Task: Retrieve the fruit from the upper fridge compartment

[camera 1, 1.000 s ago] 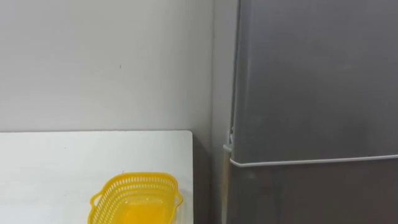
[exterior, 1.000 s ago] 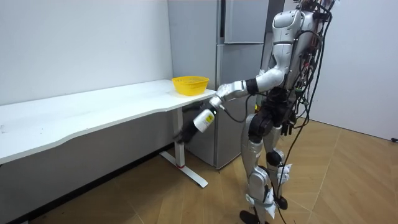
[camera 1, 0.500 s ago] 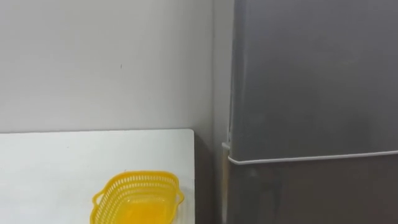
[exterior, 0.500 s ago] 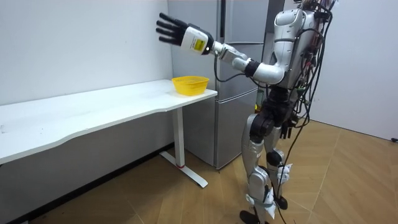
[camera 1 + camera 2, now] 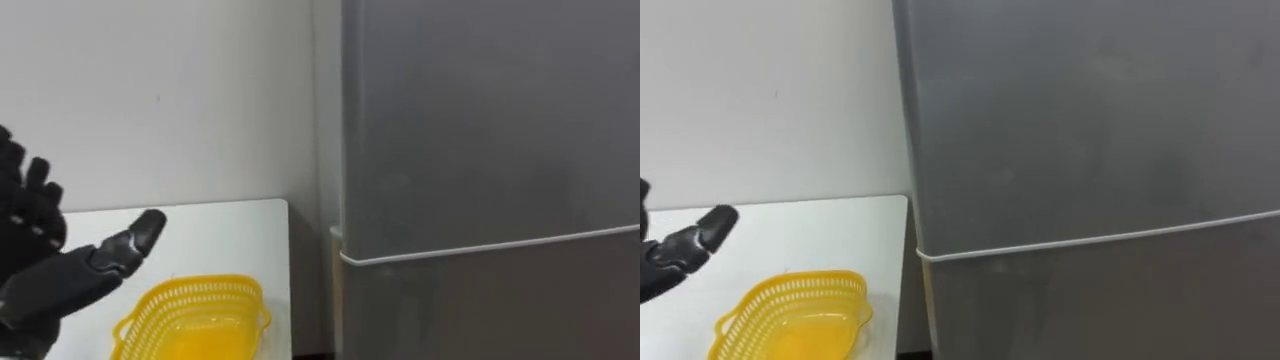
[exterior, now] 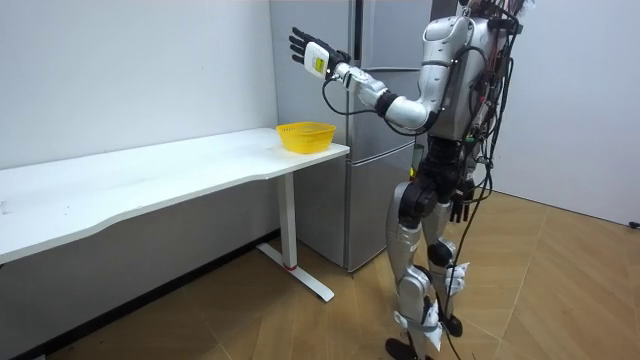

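- Left eye view: the upper fridge door (image 5: 480, 120) is shut, so whatever is to be fetched lies hidden behind it.
- The left hand (image 5: 45, 275) is raised to the left of that door, fingers spread apart and holding nothing, probably readying to reach for the door's edge.
- The right hand (image 6: 461, 207) hangs by the hip in the room view; I cannot tell its state.
- A yellow basket (image 5: 190, 315) sits empty on the worktop (image 5: 230, 225), at the end nearest the door, probably to receive the item.
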Tool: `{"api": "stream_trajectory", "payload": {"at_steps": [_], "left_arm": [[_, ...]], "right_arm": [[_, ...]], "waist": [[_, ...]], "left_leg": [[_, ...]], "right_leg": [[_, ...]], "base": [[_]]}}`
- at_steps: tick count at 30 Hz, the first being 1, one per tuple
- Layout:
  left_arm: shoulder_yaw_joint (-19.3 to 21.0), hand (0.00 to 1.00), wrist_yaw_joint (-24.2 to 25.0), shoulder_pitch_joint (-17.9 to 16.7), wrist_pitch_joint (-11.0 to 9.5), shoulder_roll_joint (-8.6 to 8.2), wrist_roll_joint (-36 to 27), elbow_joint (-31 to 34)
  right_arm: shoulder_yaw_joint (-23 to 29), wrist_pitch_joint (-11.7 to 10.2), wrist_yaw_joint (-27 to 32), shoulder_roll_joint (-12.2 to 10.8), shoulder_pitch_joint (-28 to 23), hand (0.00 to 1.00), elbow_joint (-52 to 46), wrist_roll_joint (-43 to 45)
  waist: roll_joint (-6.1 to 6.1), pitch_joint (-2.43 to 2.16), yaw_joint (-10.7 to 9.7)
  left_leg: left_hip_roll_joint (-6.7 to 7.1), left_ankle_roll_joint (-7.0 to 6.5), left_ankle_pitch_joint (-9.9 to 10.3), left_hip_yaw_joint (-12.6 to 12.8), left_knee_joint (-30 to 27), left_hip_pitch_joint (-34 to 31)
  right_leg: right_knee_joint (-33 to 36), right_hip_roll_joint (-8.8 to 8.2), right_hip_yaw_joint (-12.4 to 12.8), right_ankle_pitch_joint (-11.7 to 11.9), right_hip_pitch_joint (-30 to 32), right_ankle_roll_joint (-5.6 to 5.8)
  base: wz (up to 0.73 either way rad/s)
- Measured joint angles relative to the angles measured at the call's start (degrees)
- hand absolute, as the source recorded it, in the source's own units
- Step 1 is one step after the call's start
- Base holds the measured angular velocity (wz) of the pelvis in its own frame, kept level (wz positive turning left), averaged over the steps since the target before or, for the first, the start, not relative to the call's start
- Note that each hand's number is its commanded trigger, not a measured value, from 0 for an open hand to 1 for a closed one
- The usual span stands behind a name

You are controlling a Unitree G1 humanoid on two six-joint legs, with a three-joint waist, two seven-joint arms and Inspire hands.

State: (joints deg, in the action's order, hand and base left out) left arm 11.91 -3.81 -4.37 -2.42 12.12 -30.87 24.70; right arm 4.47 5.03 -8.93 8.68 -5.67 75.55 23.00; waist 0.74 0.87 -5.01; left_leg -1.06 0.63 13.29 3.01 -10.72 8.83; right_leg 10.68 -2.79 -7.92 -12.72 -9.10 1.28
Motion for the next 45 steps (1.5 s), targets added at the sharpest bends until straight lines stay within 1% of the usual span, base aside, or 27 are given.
{"api": "stream_trajectory", "payload": {"at_steps": [2, 3, 4, 6, 8, 9, 10, 11, 12, 14, 16, 20, 24, 25, 29, 30, 31, 32, 35, 41, 42, 43, 44, 45], "left_arm": [[-1.1, 0.00, 3.3, 0.1, 1.1, 0.02, 0.0, 0.0], [-1.2, 0.00, 4.1, 0.1, 1.4, 0.03, 0.0, 0.0], [-1.7, 0.00, 5.3, 0.1, 2.1, 0.04, 0.1, 0.0], [-2.8, 0.00, 7.2, 0.2, 2.6, 0.08, 0.2, 0.0], [-4.4, 0.00, 10.3, 1.2, 4.1, 0.15, 0.2, 0.0], [-4.8, 0.00, 11.0, 1.4, 4.4, 0.22, 0.4, 0.0], [-6.2, 0.00, 12.2, 1.9, 4.9, 0.42, 1.2, 0.0], [-7.6, 0.00, 13.7, 2.3, 5.1, 0.51, 2.1, 0.0], [-8.1, 0.00, 14.6, 2.5, 5.3, 0.53, 2.5, 0.0], [-9.4, 0.00, 17.9, 3.2, 6.5, 0.76, 3.1, 0.0], [-9.9, 0.00, 20.3, 3.4, 7.1, 1.08, 3.1, 0.0], [-10.2, 0.00, 24.1, 3.7, 7.2, 1.75, 3.1, 0.0], [-11.6, 0.00, 25.5, 4.8, 7.2, 1.88, 3.5, -0.1], [-12.2, 0.00, 26.0, 5.0, 7.2, 1.92, 3.5, -0.1], [-14.3, 0.00, 28.1, 5.1, 7.1, 1.96, 2.9, -0.7], [-14.4, 0.00, 28.1, 5.1, 7.1, 1.95, 2.6, -0.9], [-14.4, 0.00, 28.1, 5.1, 7.1, 2.06, 2.3, -1.2], [-14.5, 0.00, 28.1, 5.1, 7.1, 2.16, 2.3, -1.3], [-14.5, 0.00, 28.1, 5.1, 7.1, 2.23, 2.3, -1.6], [-14.5, 0.00, 27.9, 5.1, 7.0, 2.23, 2.2, -1.6], [-14.5, 0.63, 27.9, 5.1, 7.0, 2.23, 2.2, -1.6], [-14.6, 0.85, 27.8, 5.1, 7.0, 2.23, 2.3, -1.6], [-14.8, 1.00, 27.7, 5.1, 7.0, 2.23, 2.3, -1.7], [-15.0, 1.00, 27.6, 5.1, 7.0, 2.20, 2.3, -1.7]], "right_arm": [[0.5, 0.2, 0.0, 0.0, -0.1, 0.00, 0.0, 0.0], [0.6, 0.3, 0.0, 0.0, -0.1, 0.00, 0.0, 0.0], [0.6, 0.6, -0.1, 0.0, -0.1, 0.00, 0.0, 0.0], [0.6, 0.9, -0.6, 0.0, 0.1, 0.00, -0.1, 0.0], [0.7, 1.1, -1.2, 0.1, 0.4, 0.00, -0.3, 0.3], [0.8, 1.2, -1.3, 0.1, 0.5, 0.00, -0.3, 0.3], [0.7, 1.3, -1.3, 0.2, 0.5, 0.00, -0.3, 0.3], [0.7, 1.4, -1.3, 0.4, 0.5, 0.00, -0.3, 0.3], [0.7, 1.4, -1.3, 0.5, 0.6, 0.00, -0.3, 0.3], [0.7, 1.4, -1.1, 0.6, 0.5, 0.00, -0.3, 0.3], [0.7, 1.5, -1.1, 0.6, 0.4, 0.00, -0.3, 0.3], [0.2, 1.9, -0.1, 0.6, 0.5, 0.00, -0.3, 0.3], [-1.1, 1.9, 0.1, 0.7, 0.9, 0.00, -0.2, 0.3], [-1.5, 1.9, 0.1, 0.7, 1.2, 0.00, -0.2, 0.3], [-3.4, 1.8, 0.0, 0.8, 1.1, 0.00, -0.2, -0.3], [-3.4, 1.9, 0.0, 0.8, 1.0, 0.00, -0.2, -0.3], [-3.4, 1.9, 0.0, 0.8, 0.9, 0.00, -0.1, -0.3], [-3.3, 2.0, 0.0, 0.8, 0.9, 0.00, -0.1, -0.3], [-3.3, 1.9, 0.0, 0.8, 1.0, 0.00, -0.1, -0.4], [-3.3, 1.9, 0.2, 1.0, 1.1, 0.00, 0.0, -2.0], [-3.3, 1.9, 0.3, 1.0, 1.1, 0.00, 0.0, -2.2], [-3.3, 1.9, 0.3, 1.0, 1.2, 0.00, 0.0, -2.4], [-3.3, 1.9, 0.3, 1.1, 1.2, 0.00, 0.0, -2.5], [-3.3, 1.9, 0.4, 1.2, 1.3, 0.00, 0.0, -2.5]], "waist": [[0.22, 0.02, -0.2], [0.30, 0.07, -0.2], [0.38, 0.13, -0.4], [0.53, 0.07, -0.9], [0.54, 0.08, -1.2], [0.53, 0.08, -1.2], [0.51, 0.06, -1.3], [0.59, -0.11, -1.3], [0.68, -0.24, -1.3], [0.64, -0.30, -1.4], [0.58, -0.40, -1.4], [0.58, -0.41, -1.6], [0.51, -0.37, -2.1], [0.49, -0.34, -2.5], [0.81, -0.23, -3.1], [0.85, -0.19, -3.1], [1.12, -0.27, -3.2], [1.12, -0.21, -3.3], [1.58, -0.34, -3.3], [2.04, -0.22, -3.3], [2.04, -0.21, -3.3], [2.04, -0.19, -3.3], [2.06, -0.16, -3.3], [2.06, -0.15, -3.3]], "left_leg": [[-0.01, 0.00, 0.0, 0.1, 0.0, 0.1], [-0.01, 0.00, 0.0, 0.1, 0.0, 0.2], [-0.02, 0.00, 0.0, 0.3, 0.0, 0.5], [-0.04, 0.00, 0.0, 0.8, 0.0, 0.6], [-0.04, 0.00, 0.0, 0.9, 0.0, 0.4], [-0.04, 0.00, 0.0, 1.0, 0.0, 0.4], [-0.05, 0.00, 0.0, 1.1, 0.0, 0.3], [-0.05, 0.00, 0.0, 1.4, -0.1, -0.1], [-0.05, 0.00, 0.0, 1.5, -0.1, -0.4], [-0.08, -0.01, 0.0, 1.5, -0.1, -0.7], [-0.10, -0.01, 0.0, 1.6, -0.1, -0.6], [-0.17, 0.00, 0.0, 1.7, -0.1, -0.6], [-0.17, -0.01, 0.0, 1.6, -0.1, -0.5], [-0.16, -0.01, 0.0, 1.6, -0.1, -0.4], [-0.18, -0.01, 0.0, 1.7, -0.2, -0.2], [-0.18, -0.01, 0.0, 1.7, -0.2, -0.2], [-0.18, -0.01, 0.0, 1.7, -0.2, -0.3], [-0.17, -0.01, 0.0, 1.7, -0.2, -0.4], [-0.14, -0.01, 0.0, 1.7, -0.2, -0.4], [-0.10, -0.01, 0.0, 1.6, -0.2, -0.4], [-0.10, -0.01, 0.0, 1.6, -0.2, -0.4], [-0.09, -0.01, 0.0, 1.6, -0.2, -0.5], [-0.08, -0.01, 0.0, 1.7, -0.2, -0.5], [-0.08, -0.01, 0.0, 1.7, -0.2, -0.6]], "right_leg": [[0.0, 0.02, 0.2, 0.0, 0.1, -0.01], [0.0, 0.02, 0.2, 0.0, 0.1, -0.01], [0.0, 0.03, 0.4, 0.0, 0.1, -0.01], [0.0, 0.07, 0.7, 0.0, 0.1, 0.00], [0.0, 0.07, 0.9, 0.0, 0.2, 0.00], [0.0, 0.07, 0.8, 0.0, 0.2, 0.00], [0.1, 0.06, 0.7, 0.0, 0.4, 0.00], [0.1, 0.05, 0.8, 0.0, 0.8, 0.00], [0.1, 0.05, 0.8, 0.0, 1.0, 0.00], [0.3, 0.05, 0.8, 0.0, 1.4, 0.00], [0.4, 0.05, 0.8, 0.0, 1.4, 0.00], [1.0, 0.03, 0.8, 0.0, 1.7, -0.01], [1.0, 0.03, 0.8, 0.0, 1.4, -0.02], [1.0, 0.03, 0.8, 0.0, 1.1, -0.02], [1.0, 0.05, 0.8, 0.1, 0.9, -0.05], [1.0, 0.05, 0.8, 0.1, 0.9, -0.05], [0.9, 0.05, 0.8, 0.1, 1.0, -0.05], [0.9, 0.05, 0.8, 0.1, 1.0, -0.05], [0.6, 0.11, 1.4, 0.1, 0.9, -0.01], [0.0, 0.14, 1.4, 0.2, 0.8, 0.10], [0.0, 0.14, 1.4, 0.2, 0.8, 0.10], [0.0, 0.14, 1.4, 0.2, 0.8, 0.10], [0.0, 0.14, 1.4, 0.2, 0.8, 0.10], [0.0, 0.13, 1.4, 0.2, 0.9, 0.10]], "base": [[-0.05], [-0.04], [-0.08], [-0.06], [0.00], [0.00], [0.00], [0.00], [0.00], [0.00], [0.00], [0.00], [0.00], [0.00], [0.00], [0.00], [0.00], [0.00], [0.00], [0.00], [0.00], [0.00], [0.00], [0.00]]}}
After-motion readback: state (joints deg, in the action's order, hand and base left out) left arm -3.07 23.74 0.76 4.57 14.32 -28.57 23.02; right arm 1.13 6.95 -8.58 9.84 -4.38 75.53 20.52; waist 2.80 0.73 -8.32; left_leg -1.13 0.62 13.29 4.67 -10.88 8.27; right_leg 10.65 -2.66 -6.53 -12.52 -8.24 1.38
